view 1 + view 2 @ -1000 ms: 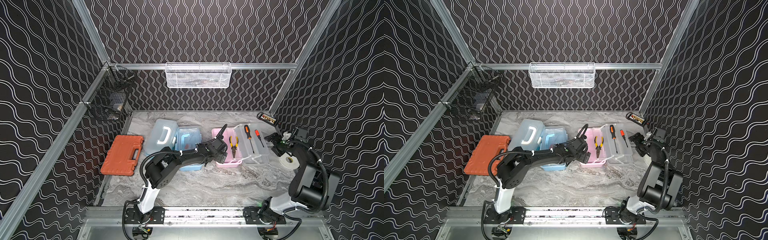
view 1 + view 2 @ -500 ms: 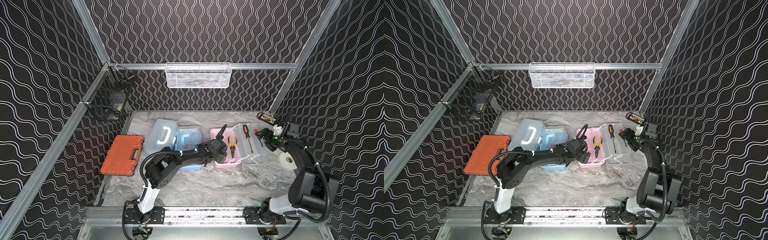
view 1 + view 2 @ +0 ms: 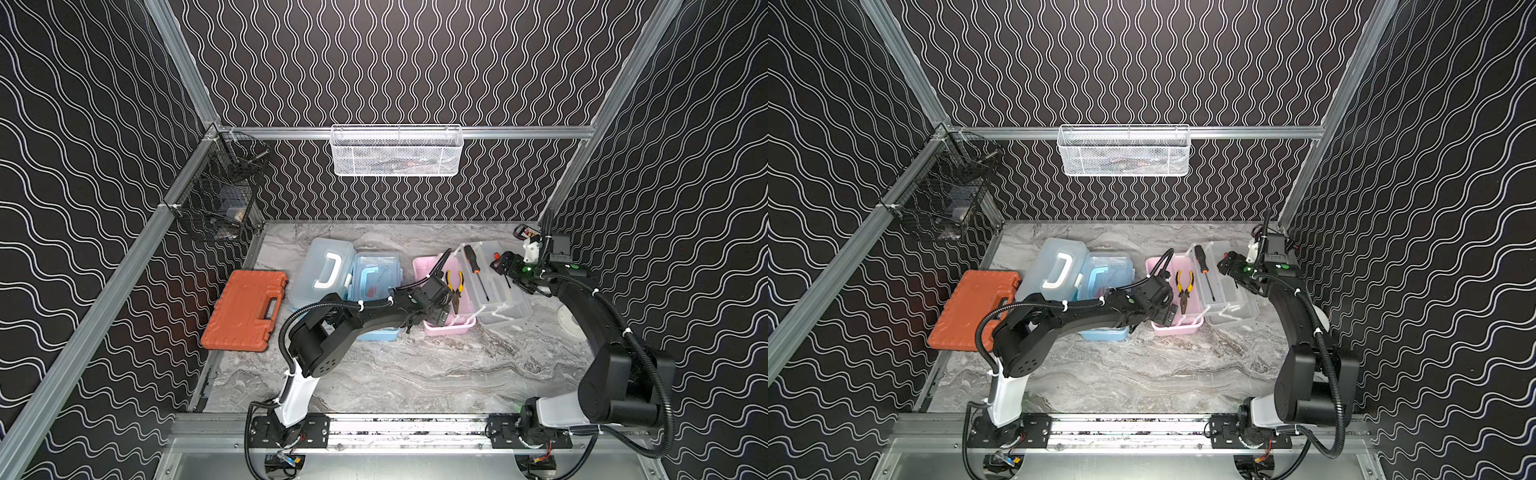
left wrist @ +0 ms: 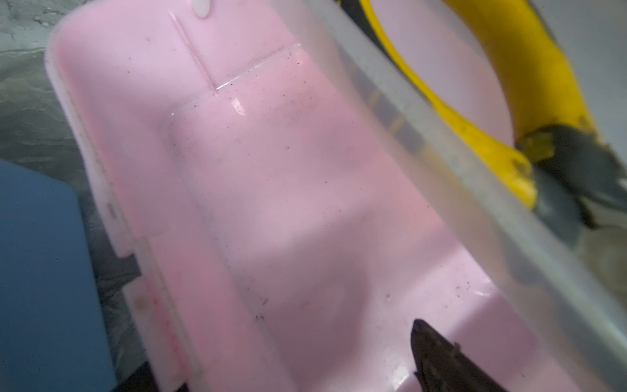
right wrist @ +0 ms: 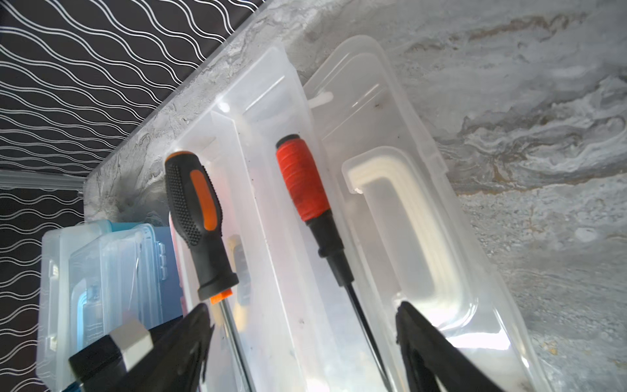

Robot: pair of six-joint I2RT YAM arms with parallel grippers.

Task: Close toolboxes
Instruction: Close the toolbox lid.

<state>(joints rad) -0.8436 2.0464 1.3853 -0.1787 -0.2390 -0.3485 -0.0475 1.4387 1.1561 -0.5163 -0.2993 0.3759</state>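
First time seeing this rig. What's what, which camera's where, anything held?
Two robot arms with two-finger grippers work on a marbled table. Two pictures are overhead views; two come from wrist cameras. On it: a flat orange hard case, a white-handled light-blue plastic toolbox, a second light-blue toolbox, and an open pink plastic toolbox holding yellow-handled pliers. Its clear tray carries a black-and-orange screwdriver and a red-handled screwdriver. The left gripper is over the pink box, the right gripper over the tray. Both are open, holding nothing.

Left to right on the table point(image 3: 395, 374): hard case point(image 3: 249, 309), two toolboxes point(image 3: 322, 270) side by side, open toolbox point(image 3: 426, 268) holding pliers point(image 3: 455, 286), then a tray point(image 3: 505, 299) holding two screwdrivers point(image 3: 470, 253).
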